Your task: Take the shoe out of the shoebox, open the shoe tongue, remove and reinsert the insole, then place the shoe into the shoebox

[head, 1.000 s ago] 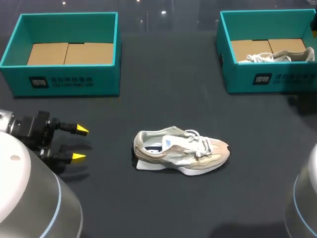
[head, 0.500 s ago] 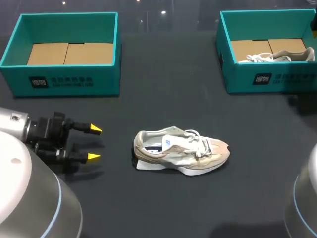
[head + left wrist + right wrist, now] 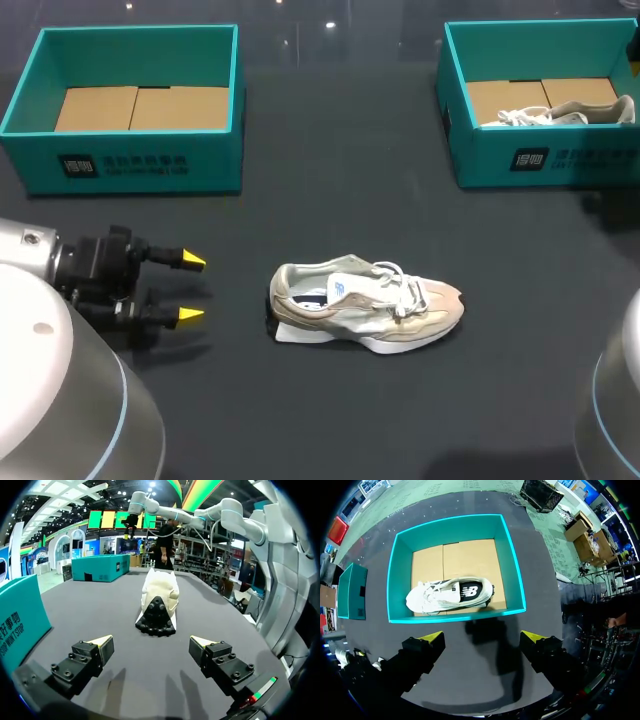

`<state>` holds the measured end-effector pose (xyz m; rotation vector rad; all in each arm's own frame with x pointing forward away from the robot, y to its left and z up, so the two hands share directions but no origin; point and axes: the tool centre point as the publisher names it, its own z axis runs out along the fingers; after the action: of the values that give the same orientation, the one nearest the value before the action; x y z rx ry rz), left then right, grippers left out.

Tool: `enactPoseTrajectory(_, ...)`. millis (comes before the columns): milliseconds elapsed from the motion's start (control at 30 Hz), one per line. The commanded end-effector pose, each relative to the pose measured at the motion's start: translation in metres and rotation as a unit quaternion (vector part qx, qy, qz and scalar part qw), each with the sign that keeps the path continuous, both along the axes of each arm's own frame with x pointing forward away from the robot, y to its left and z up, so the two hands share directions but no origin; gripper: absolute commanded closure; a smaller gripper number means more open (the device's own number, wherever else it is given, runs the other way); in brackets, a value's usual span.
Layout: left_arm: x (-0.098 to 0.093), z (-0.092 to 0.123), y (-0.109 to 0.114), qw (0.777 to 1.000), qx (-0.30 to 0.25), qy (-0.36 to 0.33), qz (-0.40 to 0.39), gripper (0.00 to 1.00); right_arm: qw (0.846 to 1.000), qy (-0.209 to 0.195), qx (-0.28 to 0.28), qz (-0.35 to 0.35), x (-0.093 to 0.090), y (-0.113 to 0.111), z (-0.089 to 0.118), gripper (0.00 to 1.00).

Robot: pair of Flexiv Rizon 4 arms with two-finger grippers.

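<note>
Hovering left of the shoe (image 3: pixel 366 306), our left end effector (image 3: pixel 191 288) is spread; our right end effector (image 3: pixel 482 638) gapes over the far-right shoebox (image 3: pixel 455 617).

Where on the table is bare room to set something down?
Bare table lies between the left shoebox and right shoebox, also right of the shoe. The left shoebox is empty. Crowded: right shoebox holds a second shoe.

Matt and faintly grainy across the dark grey table top (image 3: pixel 330 400). Soft mesh cloth with smoother suede-like panels on the beige-and-white low sneaker (image 3: pixel 365 307), studded black rubber underneath (plain from the left wrist view). Smooth teal card on the left open shoebox (image 3: pixel 215 160) and the right open shoebox (image 3: pixel 485 150), raw brown cardboard inside.
</note>
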<state>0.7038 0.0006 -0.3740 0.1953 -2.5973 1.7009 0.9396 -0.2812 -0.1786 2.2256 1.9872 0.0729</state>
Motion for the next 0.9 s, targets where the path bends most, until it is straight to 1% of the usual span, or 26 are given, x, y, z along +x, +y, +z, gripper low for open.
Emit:
enactPoseTrajectory(33, 0.009, -0.016, -0.009, 1.0, -0.013, 0.001, -0.003, 0.0, 1.0, 0.0, 0.0, 0.0, 0.0, 0.0, 0.0, 0.0)
enactPoseTrajectory(333, 0.013, -0.023, -0.031, 1.0, -0.013, -0.003, -0.012, 0.0, 1.0, 0.0, 0.0, 0.0, 0.0, 0.0, 0.0, 0.0)
enactPoseTrajectory(567, 0.009, -0.026, -0.048, 1.0, -0.016, -0.008, -0.014, 0.0, 1.0, 0.0, 0.0, 0.0, 0.0, 0.0, 0.0, 0.0)
enactPoseTrajectory(700, 0.007, -0.029, -0.058, 1.0, -0.009, -0.014, -0.018, 0.0, 1.0, 0.0, 0.0, 0.0, 0.0, 0.0, 0.0, 0.0)
enactPoseTrajectory(900, 0.007, -0.029, -0.07, 1.0, -0.004, -0.019, -0.025, 0.0, 1.0, 0.0, 0.0, 0.0, 0.0, 0.0, 0.0, 0.0)
